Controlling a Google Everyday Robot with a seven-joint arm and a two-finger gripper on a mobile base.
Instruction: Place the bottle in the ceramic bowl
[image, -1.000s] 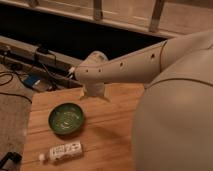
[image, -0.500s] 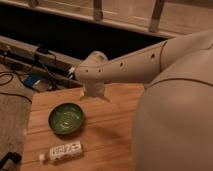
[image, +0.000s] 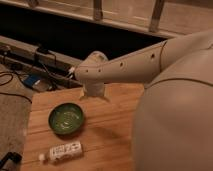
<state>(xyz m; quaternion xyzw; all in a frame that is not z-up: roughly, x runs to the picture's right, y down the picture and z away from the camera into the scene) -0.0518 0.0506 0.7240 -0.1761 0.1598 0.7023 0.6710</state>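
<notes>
The ceramic bowl (image: 66, 119) is green and glossy, and sits on the left part of the wooden table (image: 112, 127); it holds nothing. The bottle (image: 64, 151) is white with a dark-printed label. It lies on its side near the table's front left edge, cap pointing left, a little in front of the bowl. My white arm reaches in from the right over the table's far edge. My gripper (image: 95, 93) hangs below the wrist at the table's back, behind and to the right of the bowl, well away from the bottle.
My large white body (image: 175, 120) covers the right side of the table. Cables and a blue object (image: 31, 81) lie on the floor at the left. A dark ledge runs behind the table. A dark object (image: 10, 160) sits at the bottom left corner.
</notes>
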